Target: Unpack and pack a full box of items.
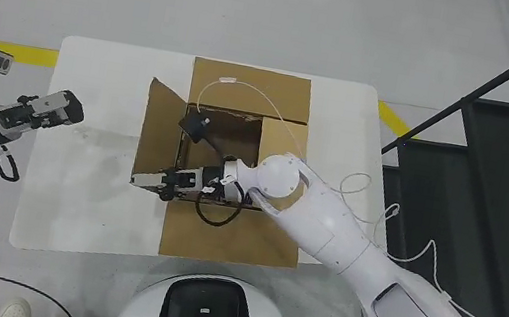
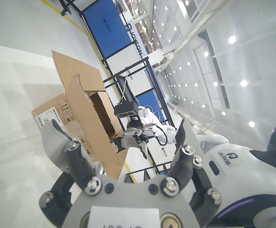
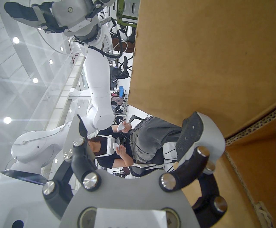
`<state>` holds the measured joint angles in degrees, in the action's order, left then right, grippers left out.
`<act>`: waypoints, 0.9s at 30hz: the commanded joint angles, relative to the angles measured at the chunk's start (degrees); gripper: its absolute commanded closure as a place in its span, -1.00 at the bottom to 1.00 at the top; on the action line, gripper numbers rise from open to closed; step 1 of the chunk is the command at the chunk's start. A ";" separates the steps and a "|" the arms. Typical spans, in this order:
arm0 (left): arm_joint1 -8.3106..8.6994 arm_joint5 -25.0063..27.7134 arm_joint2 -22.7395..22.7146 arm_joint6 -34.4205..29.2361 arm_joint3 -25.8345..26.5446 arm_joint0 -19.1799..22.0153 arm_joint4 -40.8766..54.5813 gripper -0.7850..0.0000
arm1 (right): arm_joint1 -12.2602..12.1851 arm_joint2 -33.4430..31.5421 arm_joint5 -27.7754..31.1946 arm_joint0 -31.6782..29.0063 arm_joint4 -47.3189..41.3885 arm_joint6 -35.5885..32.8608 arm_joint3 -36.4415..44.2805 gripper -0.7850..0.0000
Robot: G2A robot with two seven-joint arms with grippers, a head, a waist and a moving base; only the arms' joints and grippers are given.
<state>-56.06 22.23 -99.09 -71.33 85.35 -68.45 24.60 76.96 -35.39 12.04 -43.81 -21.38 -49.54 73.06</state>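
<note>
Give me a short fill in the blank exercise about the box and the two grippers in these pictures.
1. The cardboard box stands on a ____ table.
2. The box's top flaps are ____.
3. The right gripper is at the box's side edge, while the left gripper, away from the box, holds ____.

Missing words: white; open; nothing.

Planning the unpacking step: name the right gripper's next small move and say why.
Likely push the right gripper outward and down against the cardboard box's raised side flap: its open fingers sit at that flap's near corner, while the left gripper hangs apart, open.
</note>
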 commanded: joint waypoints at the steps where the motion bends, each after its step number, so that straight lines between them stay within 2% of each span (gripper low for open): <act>1: 0.00 0.00 0.00 0.00 0.00 0.00 0.00 -1.00 | 0.00 0.00 -0.01 0.00 0.01 0.01 0.00 -1.00; 5: -0.01 -0.23 0.04 0.85 0.57 -0.16 -0.24 -1.00 | 0.00 0.00 -0.01 0.00 0.01 0.01 0.00 -1.00; 10: 0.04 -3.27 1.64 2.20 5.91 -1.06 -0.18 -1.00 | -0.05 -0.06 -0.67 -0.69 1.99 1.05 0.73 -1.00; 16: -0.26 -6.91 6.81 4.33 8.49 0.96 -0.49 -1.00 | 0.58 0.69 -1.01 -0.95 4.63 1.81 1.19 -1.00; 22: -0.98 -9.68 13.36 3.99 3.71 5.82 3.33 -1.00 | 1.25 1.23 -1.68 -0.83 5.96 1.44 0.35 -1.00; 27: -1.53 -10.19 18.55 6.26 -2.47 10.00 -1.66 -1.00 | 1.52 1.04 -1.73 -1.05 6.35 0.42 -0.50 -1.00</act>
<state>-57.50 11.79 -81.53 -66.27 84.13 -59.19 24.84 78.49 -34.15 10.17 -44.77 -15.06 -49.00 72.68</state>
